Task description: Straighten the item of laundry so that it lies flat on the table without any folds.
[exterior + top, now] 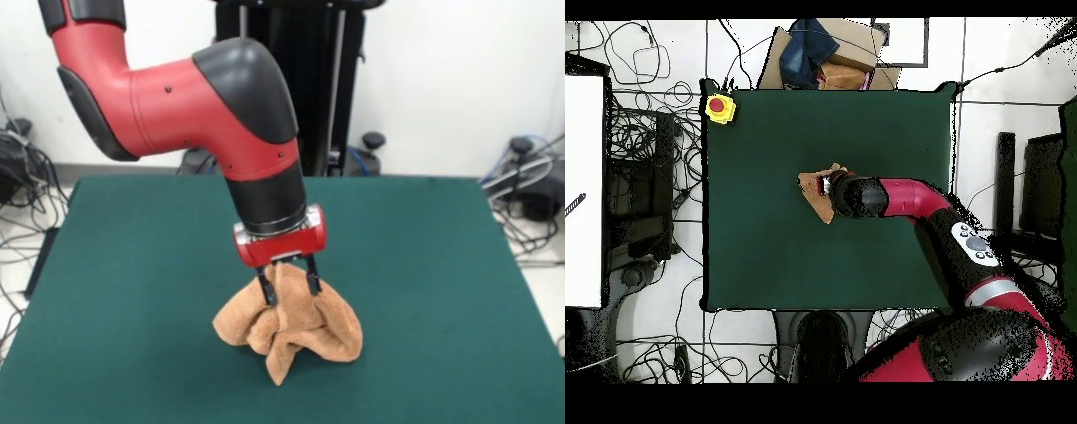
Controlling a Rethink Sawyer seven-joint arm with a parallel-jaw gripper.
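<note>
The front view faces the arm across the table, fairly near. The overhead view looks straight down from farther; both share the tabletop.

I see towel tan-orange, plain terry, no stripe pattern visible in bunched folds. Counter dark green, uniform. Arm red with black joint caps; red band above black gripper. From overhead I note yellow box with red button at counter corner. Wall behind white.
</note>
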